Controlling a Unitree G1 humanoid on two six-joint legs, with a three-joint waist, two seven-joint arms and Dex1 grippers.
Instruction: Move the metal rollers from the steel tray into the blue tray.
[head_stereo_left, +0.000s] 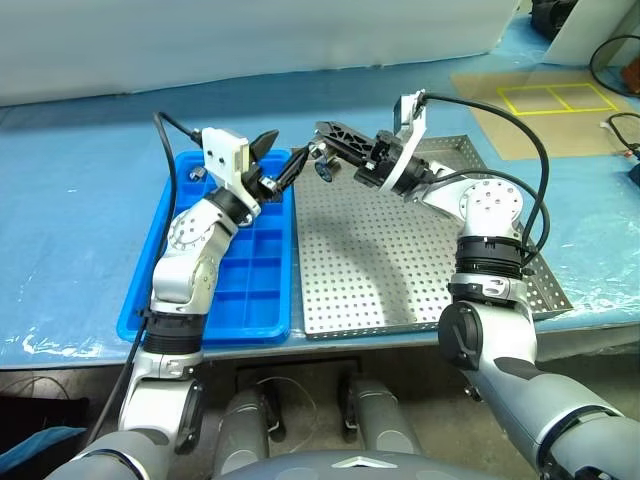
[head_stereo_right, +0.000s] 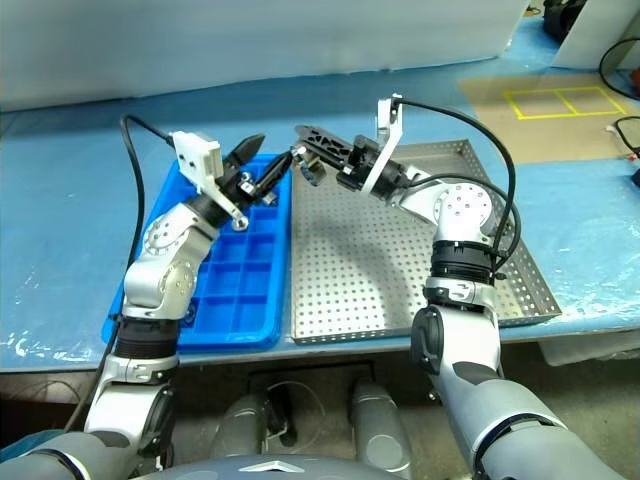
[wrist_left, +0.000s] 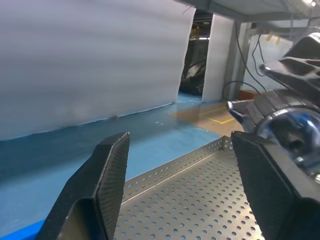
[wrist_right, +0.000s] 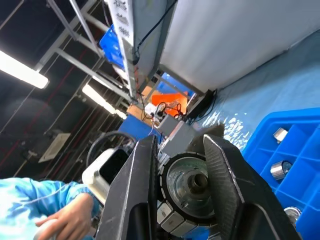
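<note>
From the head views, the steel tray (head_stereo_left: 400, 270) lies bare of rollers; the right gripper (head_stereo_left: 322, 152), raised near the border between the two trays, pinches a metal roller (head_stereo_left: 325, 168), and the left gripper (head_stereo_left: 278, 160) hangs parted over the blue tray (head_stereo_left: 250, 270), empty.

Left wrist view: parted fingers (wrist_left: 107, 175), the roller (wrist_left: 295, 131) just beside them.

Right wrist view: rollers (wrist_right: 281, 169) already sit in compartments, so I judge this the last one. No readable writing.
</note>
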